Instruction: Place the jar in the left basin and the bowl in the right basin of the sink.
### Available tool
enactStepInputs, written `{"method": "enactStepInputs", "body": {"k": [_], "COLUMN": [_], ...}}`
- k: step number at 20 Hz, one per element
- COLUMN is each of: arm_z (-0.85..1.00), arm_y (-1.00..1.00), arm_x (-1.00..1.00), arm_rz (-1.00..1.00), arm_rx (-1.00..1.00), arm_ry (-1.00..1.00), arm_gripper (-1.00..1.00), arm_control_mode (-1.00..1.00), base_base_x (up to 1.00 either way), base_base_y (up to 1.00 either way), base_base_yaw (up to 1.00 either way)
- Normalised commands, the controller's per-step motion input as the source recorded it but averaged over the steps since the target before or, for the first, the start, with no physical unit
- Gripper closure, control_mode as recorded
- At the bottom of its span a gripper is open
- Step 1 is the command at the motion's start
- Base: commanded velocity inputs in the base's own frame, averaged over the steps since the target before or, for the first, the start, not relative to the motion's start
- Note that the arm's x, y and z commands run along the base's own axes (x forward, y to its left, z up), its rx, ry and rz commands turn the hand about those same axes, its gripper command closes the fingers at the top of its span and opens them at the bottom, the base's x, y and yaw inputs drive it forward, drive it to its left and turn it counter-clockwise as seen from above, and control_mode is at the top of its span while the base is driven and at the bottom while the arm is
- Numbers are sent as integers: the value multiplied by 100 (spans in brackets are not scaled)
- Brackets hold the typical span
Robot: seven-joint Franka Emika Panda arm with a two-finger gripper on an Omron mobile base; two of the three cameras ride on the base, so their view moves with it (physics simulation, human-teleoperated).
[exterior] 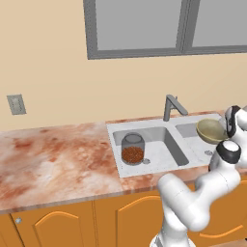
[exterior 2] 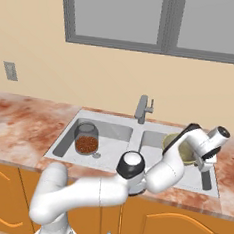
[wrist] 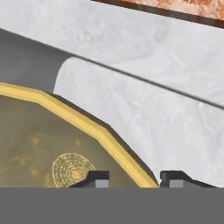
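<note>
The jar (exterior: 132,149) is sitting in the left basin (exterior: 159,137); the claw (wrist: 133,178) is straddling the bowl (wrist: 48,148) rim, grip unclear, over the right basin (wrist: 144,113).

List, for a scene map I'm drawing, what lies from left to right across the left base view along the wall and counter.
Grey wall switch plate → marbled reddish counter → squat clear glass jar of reddish-brown granules in the wider left basin → angular grey metal faucet → round olive-tan bowl over the narrower right basin.

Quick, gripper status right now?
Gripper: jaws astride the yellow rim of the round olive-tan bowl; grip or release cannot be told.
</note>
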Motion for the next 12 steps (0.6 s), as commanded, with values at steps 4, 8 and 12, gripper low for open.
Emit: {"method": "enactStepInputs", "body": {"k": [4, 8, 12], "arm_z": [1, 0, -8], "arm_y": [10, 15, 16], "arm_x": [0, -3, -6], "arm_rz": [1, 1, 0], "arm_rx": [7, 4, 2], "arm_ry": [12, 7, 0], "arm_gripper": [100, 100, 100], "arm_control_mode": [-100, -100, -100], "base_base_x": [0, 0, 0], "base_base_y": [0, 0, 0], "base_base_yaw": [0, 0, 0]}}
